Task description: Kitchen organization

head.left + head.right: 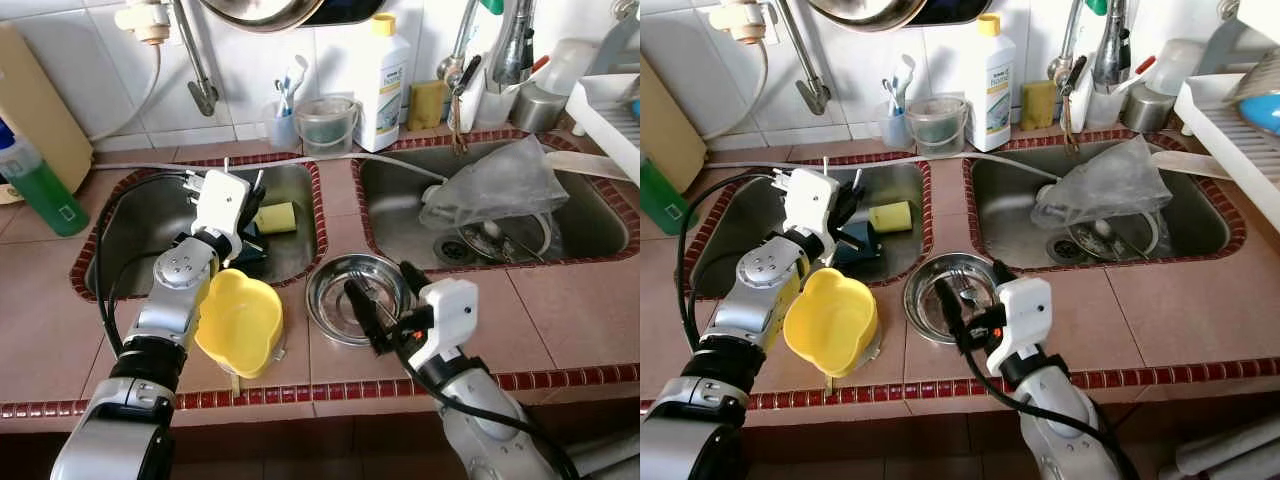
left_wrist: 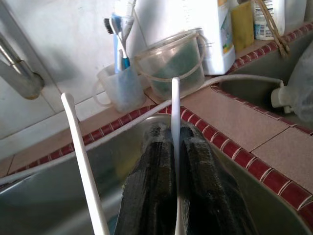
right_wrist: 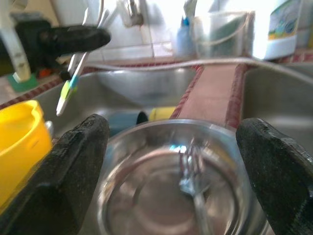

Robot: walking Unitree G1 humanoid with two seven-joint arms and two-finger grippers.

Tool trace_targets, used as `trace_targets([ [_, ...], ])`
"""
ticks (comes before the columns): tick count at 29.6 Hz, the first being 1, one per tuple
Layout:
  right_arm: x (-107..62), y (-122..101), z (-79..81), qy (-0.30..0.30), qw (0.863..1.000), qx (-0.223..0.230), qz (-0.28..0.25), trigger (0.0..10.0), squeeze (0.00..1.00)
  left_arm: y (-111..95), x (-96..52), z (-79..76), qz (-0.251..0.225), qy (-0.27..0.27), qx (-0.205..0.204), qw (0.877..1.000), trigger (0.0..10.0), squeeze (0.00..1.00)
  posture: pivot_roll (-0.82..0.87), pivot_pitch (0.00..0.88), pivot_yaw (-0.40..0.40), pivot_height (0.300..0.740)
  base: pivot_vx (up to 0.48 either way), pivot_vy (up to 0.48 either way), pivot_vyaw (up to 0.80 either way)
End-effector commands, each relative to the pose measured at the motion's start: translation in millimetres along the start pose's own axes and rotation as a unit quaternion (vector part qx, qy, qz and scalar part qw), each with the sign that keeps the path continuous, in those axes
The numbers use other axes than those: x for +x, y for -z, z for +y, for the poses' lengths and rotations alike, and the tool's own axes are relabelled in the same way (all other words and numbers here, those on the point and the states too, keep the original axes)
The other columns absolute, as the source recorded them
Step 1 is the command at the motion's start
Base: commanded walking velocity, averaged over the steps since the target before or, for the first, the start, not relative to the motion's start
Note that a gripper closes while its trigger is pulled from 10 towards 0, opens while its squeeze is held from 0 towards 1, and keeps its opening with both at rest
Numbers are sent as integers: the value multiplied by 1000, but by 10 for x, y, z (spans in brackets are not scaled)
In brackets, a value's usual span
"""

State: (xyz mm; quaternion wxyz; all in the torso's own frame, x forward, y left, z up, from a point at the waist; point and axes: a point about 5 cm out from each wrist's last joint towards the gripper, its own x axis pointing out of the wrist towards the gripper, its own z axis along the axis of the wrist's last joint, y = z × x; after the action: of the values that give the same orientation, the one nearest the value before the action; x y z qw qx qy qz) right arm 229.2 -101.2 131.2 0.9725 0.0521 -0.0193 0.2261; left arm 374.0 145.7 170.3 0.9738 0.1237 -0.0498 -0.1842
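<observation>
My left gripper [image 1: 250,190] hangs over the left sink [image 1: 130,225], shut on a thin white utensil [image 2: 175,122] that sticks up between its fingers. A second white handle [image 2: 80,156] stands beside it; whether it is held I cannot tell. A yellow plastic bowl [image 1: 240,320] sits on the counter under that arm. My right gripper [image 3: 171,127] is open just in front of a steel bowl [image 1: 322,300] on the tiles between the sinks. A fork [image 3: 193,191] lies inside the bowl.
A yellow sponge [image 1: 275,217] and a dark item lie in the left sink. A crumpled plastic bag [image 1: 495,185] sits in the right sink. Along the back wall are a toothbrush cup [image 1: 283,120], a clear bucket [image 1: 325,122], and a detergent bottle [image 1: 383,85]; a green bottle [image 1: 40,190] stands left of the left sink.
</observation>
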Motion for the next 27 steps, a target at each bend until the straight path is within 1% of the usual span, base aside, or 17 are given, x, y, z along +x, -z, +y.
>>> trace_targets([
  [1, -23, -62, 57, -11, 1000, 13, -7, 10000, 0, 6, 37, 36, 21, 5, 12, 1000, 10000, 0, -128, 84, 121, 740, 0, 0, 0],
  [2, -44, -72, 60, -10, 1000, 22, -6, 10000, 0, 8, 60, 39, 28, 5, 23, 999, 10000, 0, -132, 86, 124, 740, 0, 0, 0],
  [3, -57, -81, 60, -9, 1000, 27, -6, 10000, 0, 5, 68, 42, 27, 5, 26, 999, 10000, 0, -139, 92, 126, 740, 0, 0, 0],
  [11, -178, -154, 51, 2, 999, 45, -10, 10000, 0, -86, 180, 24, 23, 26, 35, 999, 10000, 0, -173, 112, 150, 740, 0, 0, 0],
  [15, -218, -198, 68, 8, 997, 68, -17, 10000, 0, -105, 233, -30, 26, 41, 39, 998, 10000, 0, -190, 116, 165, 740, 0, 0, 0],
  [19, -235, -231, 80, 13, 996, 88, -23, 10000, 0, -92, 250, -78, 29, 53, 40, 997, 10000, 0, -202, 119, 177, 740, 0, 0, 0],
  [21, -254, -269, 78, 17, 994, 100, -29, 10000, 0, -81, 258, -117, 29, 60, 48, 997, 10000, 0, -207, 120, 182, 740, 0, 0, 0],
  [27, -300, -355, 87, 15, 993, 115, -37, 10000, 0, -61, 272, -146, 34, 69, 50, 996, 10000, 0, -223, 119, 188, 740, 0, 0, 0],
])
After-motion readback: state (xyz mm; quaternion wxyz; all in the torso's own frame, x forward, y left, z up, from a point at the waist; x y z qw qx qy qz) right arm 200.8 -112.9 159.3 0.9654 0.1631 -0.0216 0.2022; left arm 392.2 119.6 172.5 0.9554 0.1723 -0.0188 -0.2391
